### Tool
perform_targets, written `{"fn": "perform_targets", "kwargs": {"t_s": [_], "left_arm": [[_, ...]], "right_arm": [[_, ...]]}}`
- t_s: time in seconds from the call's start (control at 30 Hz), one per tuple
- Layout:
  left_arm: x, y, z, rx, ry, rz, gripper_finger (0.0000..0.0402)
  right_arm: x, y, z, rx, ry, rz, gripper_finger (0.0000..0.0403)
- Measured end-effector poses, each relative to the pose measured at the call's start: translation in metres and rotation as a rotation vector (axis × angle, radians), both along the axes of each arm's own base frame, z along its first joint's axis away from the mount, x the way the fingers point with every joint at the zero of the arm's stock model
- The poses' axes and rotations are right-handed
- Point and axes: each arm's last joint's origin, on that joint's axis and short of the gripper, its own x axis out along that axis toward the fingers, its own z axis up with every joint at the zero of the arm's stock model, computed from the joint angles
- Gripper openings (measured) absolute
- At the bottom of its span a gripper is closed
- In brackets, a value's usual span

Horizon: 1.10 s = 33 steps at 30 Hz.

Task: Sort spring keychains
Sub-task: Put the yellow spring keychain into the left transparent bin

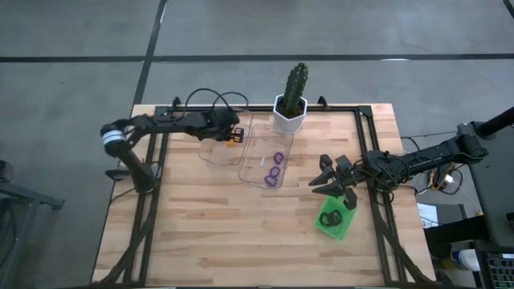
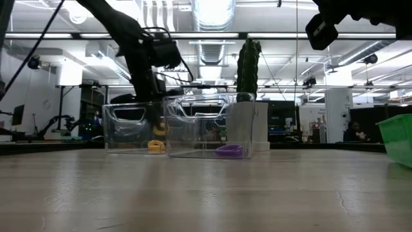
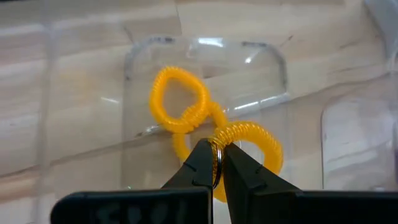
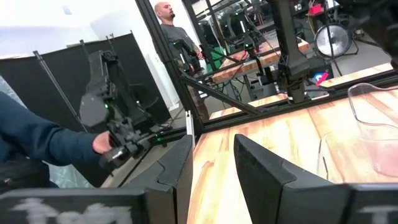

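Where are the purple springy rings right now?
In the high view, the purple spring keychains lie in the clear tray near the table's middle, just in front of the potted cactus and right of the tray holding the orange ones.

In the left wrist view the left gripper's fingers [image 3: 214,171] covered part of the orange spring keychains [image 3: 205,134]. In the low view the green tray [image 2: 398,138] ran off the picture's edge. From above, the black loops [image 1: 331,217] in it were too small to count
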Motion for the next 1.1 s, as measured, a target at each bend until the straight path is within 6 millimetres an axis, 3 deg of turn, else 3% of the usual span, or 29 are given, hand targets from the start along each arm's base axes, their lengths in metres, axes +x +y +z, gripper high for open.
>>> {"fn": "perform_targets", "kwargs": {"t_s": [0.37,1.1], "left_arm": [[0.007,0.006,-0.021,-0.041,0.061,-0.003,0.0043],[0.006,0.007,-0.022,-0.015,0.084,-0.01,0.0051]], "right_arm": [[0.0,0.0,0.0,0.0,0.0,0.0,0.0111],[0.0,0.0,0.0,0.0,0.0,0.0,0.0112]]}}
